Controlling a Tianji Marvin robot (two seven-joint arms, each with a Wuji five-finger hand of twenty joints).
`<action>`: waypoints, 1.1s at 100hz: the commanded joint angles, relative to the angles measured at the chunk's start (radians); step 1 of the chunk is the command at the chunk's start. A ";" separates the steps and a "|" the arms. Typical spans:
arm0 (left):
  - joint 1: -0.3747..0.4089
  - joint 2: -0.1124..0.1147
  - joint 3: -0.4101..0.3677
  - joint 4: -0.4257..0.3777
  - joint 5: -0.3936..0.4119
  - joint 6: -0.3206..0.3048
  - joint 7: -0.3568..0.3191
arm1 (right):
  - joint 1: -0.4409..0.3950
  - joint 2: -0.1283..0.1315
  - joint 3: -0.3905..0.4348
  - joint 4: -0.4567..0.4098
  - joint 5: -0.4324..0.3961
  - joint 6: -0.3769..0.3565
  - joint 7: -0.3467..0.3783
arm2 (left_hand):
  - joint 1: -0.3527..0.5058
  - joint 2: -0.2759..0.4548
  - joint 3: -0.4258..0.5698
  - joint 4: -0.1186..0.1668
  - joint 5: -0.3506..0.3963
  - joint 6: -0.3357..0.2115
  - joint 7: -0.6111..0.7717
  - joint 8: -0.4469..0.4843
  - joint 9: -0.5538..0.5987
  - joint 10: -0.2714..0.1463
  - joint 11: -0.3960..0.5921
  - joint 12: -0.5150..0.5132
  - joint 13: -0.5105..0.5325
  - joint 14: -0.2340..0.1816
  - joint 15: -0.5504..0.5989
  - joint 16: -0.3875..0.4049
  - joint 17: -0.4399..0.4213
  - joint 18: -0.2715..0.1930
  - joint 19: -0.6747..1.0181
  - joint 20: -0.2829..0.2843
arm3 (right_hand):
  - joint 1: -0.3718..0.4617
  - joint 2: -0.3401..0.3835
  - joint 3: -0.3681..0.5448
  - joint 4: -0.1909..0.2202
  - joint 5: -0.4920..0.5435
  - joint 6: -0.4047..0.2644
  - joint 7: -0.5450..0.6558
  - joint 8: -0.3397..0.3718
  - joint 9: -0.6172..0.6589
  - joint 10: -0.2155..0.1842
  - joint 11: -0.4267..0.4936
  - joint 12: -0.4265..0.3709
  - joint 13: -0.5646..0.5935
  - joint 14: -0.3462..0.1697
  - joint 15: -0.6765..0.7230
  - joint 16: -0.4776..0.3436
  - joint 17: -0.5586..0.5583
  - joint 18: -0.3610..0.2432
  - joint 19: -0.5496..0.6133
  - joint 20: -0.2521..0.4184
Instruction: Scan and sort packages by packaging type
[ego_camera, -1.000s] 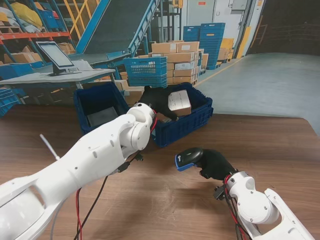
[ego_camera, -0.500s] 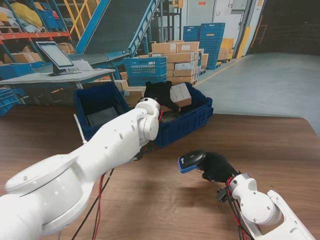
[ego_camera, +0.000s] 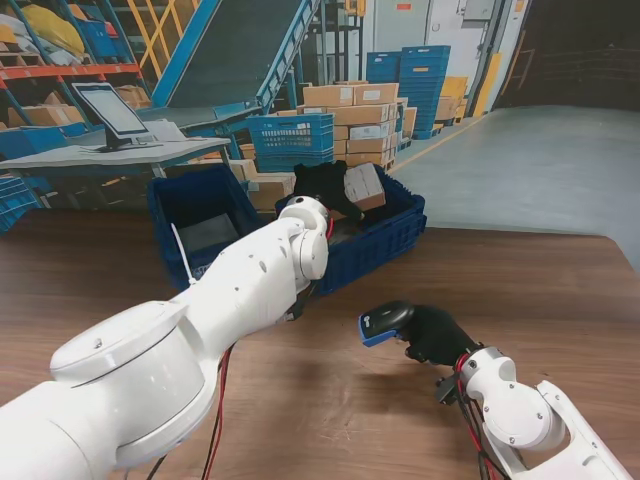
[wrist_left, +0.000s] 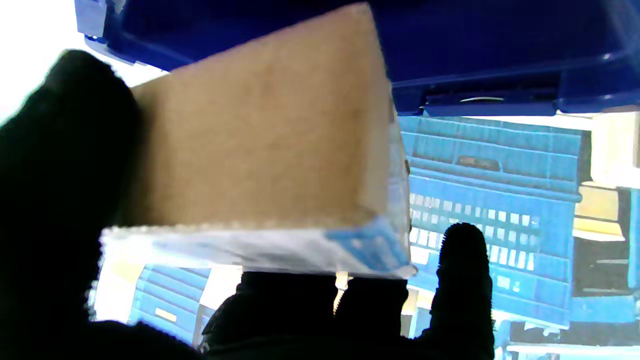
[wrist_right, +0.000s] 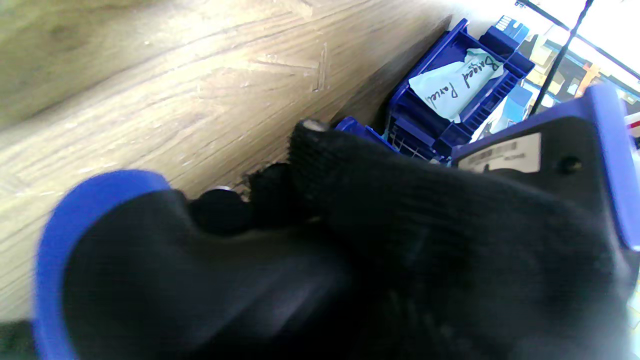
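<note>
Since a second ago, the box (ego_camera: 364, 186) is tilting further and moving sideways over the right bin (ego_camera: 385, 245), and the left arm is swinging wider across the near left of the tabletop (ego_camera: 560, 290). The left hand (ego_camera: 322, 189) is gripping the box in its black glove, holding it clear above the bin at the far edge of the tabletop. From the left wrist view, the box (wrist_left: 260, 130) is showing its brown cardboard face with a white and blue label along one edge; the thumb (wrist_left: 65, 165) is pressing one side while the fingers (wrist_left: 462, 270) are curling under the labelled edge, one of them standing free beside it.

Near the middle of the tabletop, toward its right near corner, the right hand (ego_camera: 432, 333) is wrapping its fingers tight round the handle of the scanner (ego_camera: 385, 321), whose blue-rimmed head is pointing left and hanging above the wood. The right wrist view is showing the scanner (wrist_right: 545, 150) up close.

A second bin (ego_camera: 195, 215) is sitting to the left of the first, also at the far edge, with a grey parcel (ego_camera: 208, 233) lying inside it.
</note>
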 joint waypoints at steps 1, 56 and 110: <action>-0.007 -0.007 0.003 -0.005 0.001 0.014 -0.011 | -0.007 -0.002 0.000 -0.004 0.001 -0.006 0.019 | 0.127 0.305 0.248 0.112 0.080 -0.110 0.037 -0.024 -0.076 -0.014 -0.014 -0.037 -0.054 0.008 -0.055 -0.048 -0.035 0.011 -0.046 -0.018 | 0.081 0.049 0.150 0.000 0.062 -0.044 0.067 0.028 0.010 0.006 0.005 0.007 0.021 0.023 0.012 0.003 0.009 -0.035 0.056 0.025; -0.017 0.044 0.046 -0.065 0.020 0.048 -0.151 | -0.015 0.000 0.006 -0.008 0.005 -0.004 0.031 | -0.078 0.335 0.058 0.059 -0.157 0.083 -0.622 -0.342 -0.526 0.093 -0.293 -0.260 -0.432 0.065 -0.282 -0.340 -0.159 0.004 -0.317 -0.113 | 0.082 0.048 0.150 0.000 0.062 -0.044 0.067 0.029 0.010 0.007 0.005 0.008 0.021 0.023 0.013 0.003 0.009 -0.033 0.057 0.025; -0.015 0.085 0.063 -0.123 0.031 0.048 -0.221 | -0.019 0.001 0.010 -0.012 0.004 -0.001 0.034 | -0.132 0.338 0.016 0.044 -0.247 0.127 -0.654 -0.367 -0.557 0.108 -0.399 -0.276 -0.503 0.060 -0.305 -0.386 -0.177 0.007 -0.416 -0.119 | 0.082 0.048 0.150 -0.001 0.062 -0.044 0.067 0.029 0.009 0.007 0.006 0.008 0.021 0.024 0.013 0.004 0.009 -0.034 0.057 0.026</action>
